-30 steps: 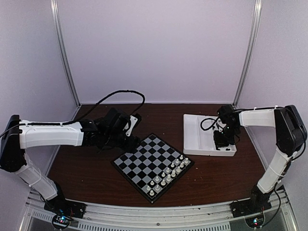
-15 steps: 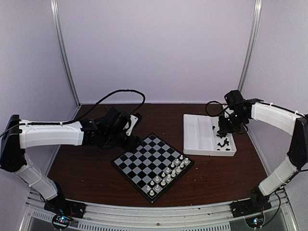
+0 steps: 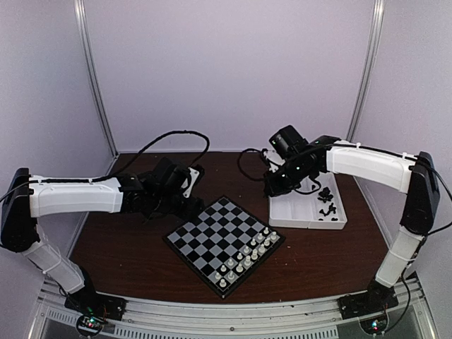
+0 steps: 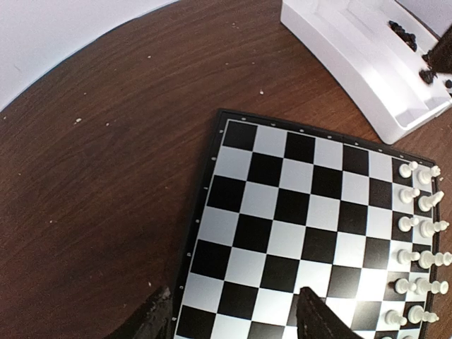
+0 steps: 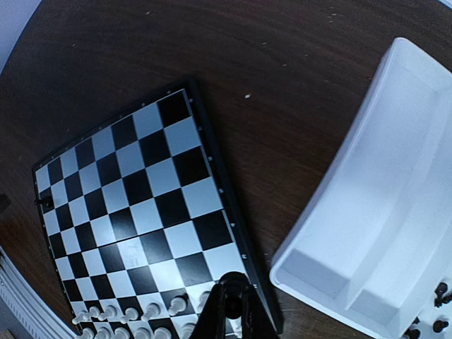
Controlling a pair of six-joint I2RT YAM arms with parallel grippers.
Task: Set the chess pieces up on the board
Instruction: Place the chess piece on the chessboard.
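The black chess pieces lie loose in the right compartment of the white tray, by the desk's right edge. None stands on the board mid-desk, so I judge black's side undone, while white chessmen line two rows along its near-right edge. My right gripper hangs clenched over the board's corner nearest the tray, apart from those pieces. Whether it pinches one I cannot tell. My left gripper gapes empty over the opposite side.

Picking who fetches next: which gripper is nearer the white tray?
Right. The right gripper hangs at the white tray's left edge. The left gripper is across the board, over its far-left edge.
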